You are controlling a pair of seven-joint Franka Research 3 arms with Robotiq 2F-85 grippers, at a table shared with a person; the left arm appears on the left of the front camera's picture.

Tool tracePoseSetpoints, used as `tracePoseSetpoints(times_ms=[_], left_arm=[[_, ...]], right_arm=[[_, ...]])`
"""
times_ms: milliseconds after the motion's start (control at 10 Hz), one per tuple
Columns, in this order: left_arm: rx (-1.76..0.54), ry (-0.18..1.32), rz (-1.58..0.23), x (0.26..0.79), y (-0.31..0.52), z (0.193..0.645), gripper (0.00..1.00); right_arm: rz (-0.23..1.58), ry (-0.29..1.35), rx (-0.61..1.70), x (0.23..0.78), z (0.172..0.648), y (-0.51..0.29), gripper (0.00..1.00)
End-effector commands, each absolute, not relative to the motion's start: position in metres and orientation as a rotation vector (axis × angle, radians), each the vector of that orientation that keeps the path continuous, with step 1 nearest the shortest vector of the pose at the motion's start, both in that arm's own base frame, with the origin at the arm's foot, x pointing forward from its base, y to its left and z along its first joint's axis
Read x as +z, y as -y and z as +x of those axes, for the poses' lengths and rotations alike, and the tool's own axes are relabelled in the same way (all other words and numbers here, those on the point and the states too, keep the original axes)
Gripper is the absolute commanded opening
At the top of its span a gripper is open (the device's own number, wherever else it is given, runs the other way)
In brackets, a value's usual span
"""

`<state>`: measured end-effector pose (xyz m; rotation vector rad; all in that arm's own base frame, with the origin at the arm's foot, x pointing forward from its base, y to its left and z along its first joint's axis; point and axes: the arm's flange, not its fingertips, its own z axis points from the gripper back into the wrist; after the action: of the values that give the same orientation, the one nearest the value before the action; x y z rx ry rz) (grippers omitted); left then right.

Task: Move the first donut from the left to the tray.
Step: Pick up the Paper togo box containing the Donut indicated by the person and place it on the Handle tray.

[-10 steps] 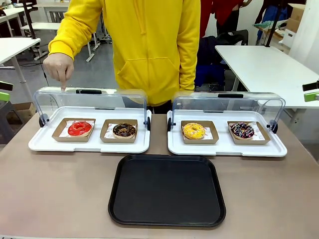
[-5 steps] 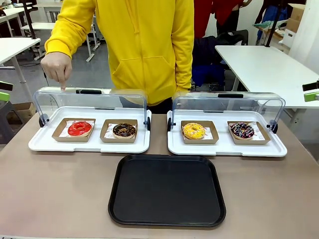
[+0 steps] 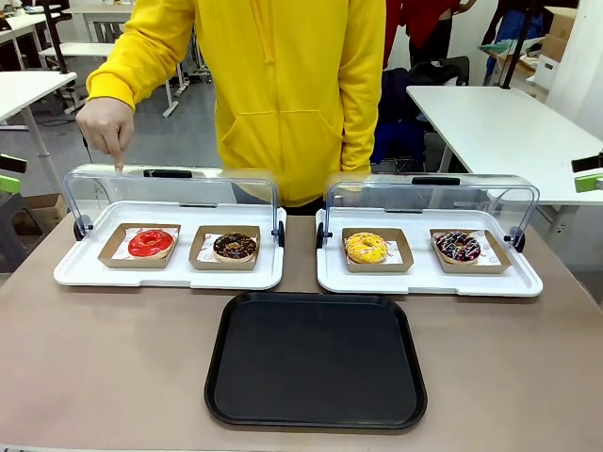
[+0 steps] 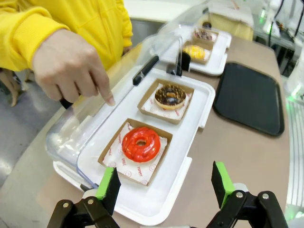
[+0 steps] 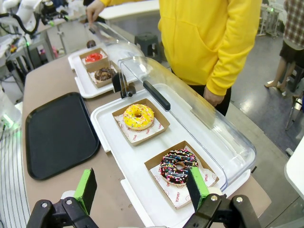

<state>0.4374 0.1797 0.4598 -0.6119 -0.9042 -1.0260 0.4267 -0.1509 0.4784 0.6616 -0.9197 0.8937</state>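
My left gripper (image 4: pixel 165 183) and right gripper (image 5: pixel 142 185) both hang with jaws spread, empty. The tray (image 3: pixel 316 363) lies bare by the near edge of the table (image 3: pixel 113 358). Beyond, the first donut from the left (image 3: pixel 151 243) sits at the left end of the white display tray (image 3: pixel 170 275). Just behind, the raised clear lid (image 3: pixel 170 188) and the person's hand (image 3: pixel 108 127), pointing down, crowd my approach; I risk clipping either, or smearing glaze.

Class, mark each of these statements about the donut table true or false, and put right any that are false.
1. The chocolate-glazed donut shares a display tray with the red-glazed donut. True.
2. The red-glazed donut lies on the black tray. False: it lies in the left display tray.
3. The person's hand points a finger down at the lid. True.
4. The left gripper grips the red-glazed donut. False: it is open, short of the donut.
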Motion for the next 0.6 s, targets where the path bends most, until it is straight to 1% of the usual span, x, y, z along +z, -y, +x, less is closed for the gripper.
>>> tracePoseSetpoints(times_ms=[0,200,500], left_arm=[[-1.127,0.75,-0.552,0.47,-0.15,0.443,1.0],[-1.254,0.621,-0.464,0.466,-0.114,0.45,1.0],[-1.436,0.477,-0.343,0.439,-0.065,0.46,1.0]], right_arm=[[0.673,0.949,0.893,0.48,0.429,0.151,1.0],[0.673,0.949,0.893,0.48,0.429,0.151,1.0],[0.673,0.949,0.893,0.48,0.429,0.151,1.0]])
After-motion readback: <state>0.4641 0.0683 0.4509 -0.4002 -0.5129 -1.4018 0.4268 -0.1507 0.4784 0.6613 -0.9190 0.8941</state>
